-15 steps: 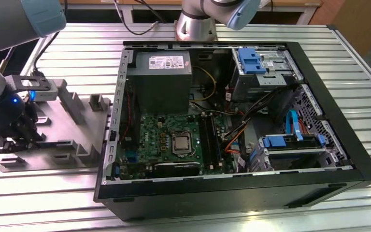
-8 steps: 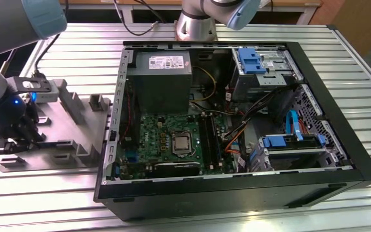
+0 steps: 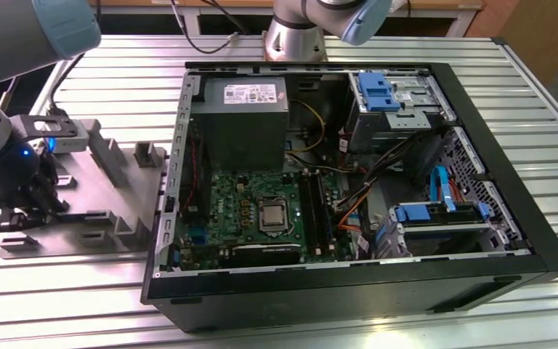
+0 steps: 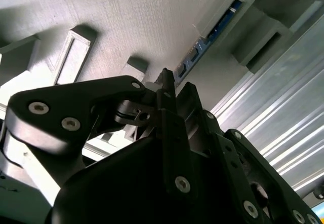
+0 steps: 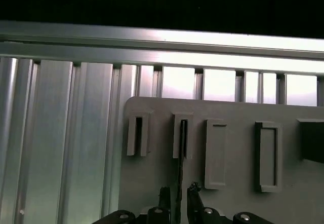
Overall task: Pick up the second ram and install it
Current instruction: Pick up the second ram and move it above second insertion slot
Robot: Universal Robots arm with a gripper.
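Note:
The second ram (image 5: 179, 153) stands on edge in a slot of the grey fixture plate (image 5: 152, 183); in the first wrist view it appears as a thin dark line. Its blue-green board (image 4: 205, 41) runs toward the fingertips in the second wrist view. My gripper (image 5: 178, 191) straddles the near end of the stick, one finger (image 5: 164, 193) on each side with a small gap, so it is only slightly open. In the exterior view the gripper (image 3: 17, 218) hangs low over the fixture plate (image 3: 95, 189), at the exterior view's left of the computer case.
The open black computer case (image 3: 357, 182) lies on the slatted aluminium table (image 3: 540, 145), with the motherboard's black memory sockets (image 3: 313, 211) beside the processor. Grey fixture blocks (image 3: 148, 154) rise from the plate. Another arm's base (image 3: 293, 36) stands behind the case.

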